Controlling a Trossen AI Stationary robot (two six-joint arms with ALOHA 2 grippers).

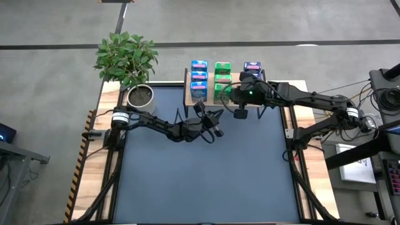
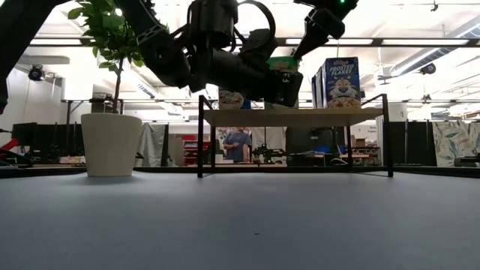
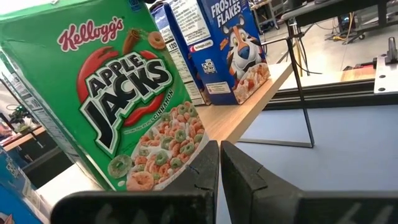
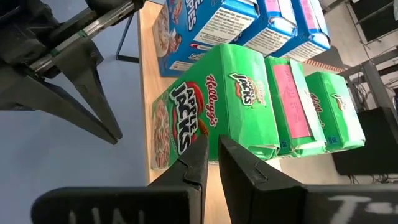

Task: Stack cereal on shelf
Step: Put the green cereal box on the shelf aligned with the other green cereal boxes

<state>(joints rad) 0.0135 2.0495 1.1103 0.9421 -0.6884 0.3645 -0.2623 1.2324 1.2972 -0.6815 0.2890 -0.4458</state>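
The light-wood shelf (image 1: 187,87) stands at the table's far edge with three rows of cereal boxes upright on it: light blue (image 1: 199,81), green (image 1: 222,74) and dark blue (image 1: 252,67). My left gripper (image 1: 214,120) hovers shut just before the shelf's front edge; in its wrist view (image 3: 219,163) the front green Apple Jacks box (image 3: 124,99) fills much of the left half. My right gripper (image 4: 212,148) reaches in from the right, above the shelf, shut, with its tips over that same green box (image 4: 211,106). My right gripper's shut fingertips (image 4: 200,144) come slanting down from the right at the front green box's upper front edge (image 4: 214,127); whether they touch it, I cannot tell. The box stands upright on the shelf. My left gripper touches nothing that shows.
A potted plant (image 1: 128,59) in a white pot (image 2: 110,142) stands at the table's far left corner. The dark blue mat (image 1: 206,175) covers the table in front of the shelf (image 2: 300,116). Both arms are close together before the shelf. A person shows in the room behind.
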